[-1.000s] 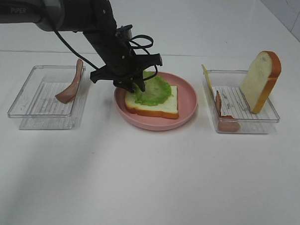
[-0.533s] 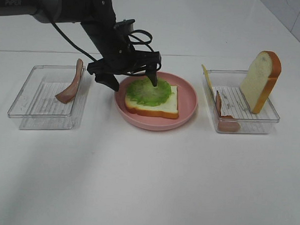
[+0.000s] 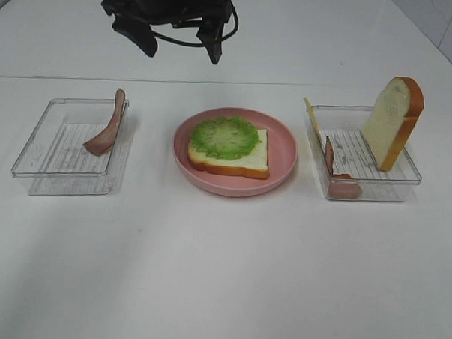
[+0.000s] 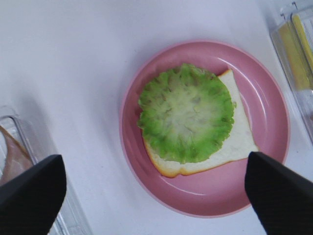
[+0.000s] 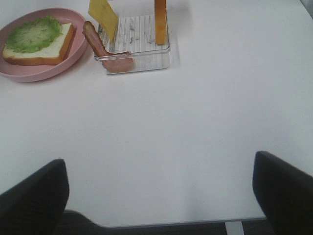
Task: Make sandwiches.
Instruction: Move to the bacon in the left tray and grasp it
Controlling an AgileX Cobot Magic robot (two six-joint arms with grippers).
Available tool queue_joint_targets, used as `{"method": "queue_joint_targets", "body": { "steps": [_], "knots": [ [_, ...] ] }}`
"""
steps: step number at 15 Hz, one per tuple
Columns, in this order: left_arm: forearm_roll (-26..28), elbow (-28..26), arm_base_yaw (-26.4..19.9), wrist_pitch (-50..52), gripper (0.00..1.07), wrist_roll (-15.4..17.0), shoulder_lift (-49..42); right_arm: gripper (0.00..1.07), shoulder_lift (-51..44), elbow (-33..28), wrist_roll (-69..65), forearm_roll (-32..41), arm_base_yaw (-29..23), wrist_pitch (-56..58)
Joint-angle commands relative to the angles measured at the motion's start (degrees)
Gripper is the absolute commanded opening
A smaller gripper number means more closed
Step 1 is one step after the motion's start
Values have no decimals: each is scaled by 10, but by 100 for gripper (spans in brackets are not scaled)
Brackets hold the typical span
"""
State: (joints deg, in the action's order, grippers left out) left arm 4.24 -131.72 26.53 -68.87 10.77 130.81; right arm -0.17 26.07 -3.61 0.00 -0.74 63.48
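A white bread slice [image 3: 250,157] with a ruffled green lettuce leaf [image 3: 224,137] on top lies in a pink plate [image 3: 285,153]. My left gripper [image 3: 181,46] is open and empty, raised high above the table behind the plate. The left wrist view looks straight down on the lettuce [image 4: 186,112] and bread [image 4: 240,142] in the plate [image 4: 266,98]. My right gripper [image 5: 159,196] is open and empty, over bare table near the front edge. The right wrist view shows the plate [image 5: 34,71], a yellow cheese slice [image 5: 102,17] and a bacon strip [image 5: 105,51].
A clear tray [image 3: 43,154] on the left holds one bacon strip [image 3: 108,127]. A clear tray [image 3: 375,180] on the right holds an upright bread slice [image 3: 393,120], a cheese slice [image 3: 311,117] and bacon [image 3: 338,178].
My left gripper let go of the lettuce, which now lies flat on the bread, and rose up and back away from the plate.
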Motion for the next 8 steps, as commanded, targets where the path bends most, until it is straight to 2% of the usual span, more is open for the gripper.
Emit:
{"method": "queue_joint_targets", "body": {
  "steps": [1,4,7,8],
  "knots": [
    [-23,-9,-1,-67,91,2,-23,98,-19,-2,2,0,1,-5],
    [-28,1,-19,-67,91,0,-48,98,-19,-2,2,0,1,-5],
    [-30,44,-70,-67,91,0,-85,98,-19,-2,2,0,1,-5],
    [-17,50,-105,-66,91,2,-87,98,-19,-2,2,0,1,-5]
  ]
}}
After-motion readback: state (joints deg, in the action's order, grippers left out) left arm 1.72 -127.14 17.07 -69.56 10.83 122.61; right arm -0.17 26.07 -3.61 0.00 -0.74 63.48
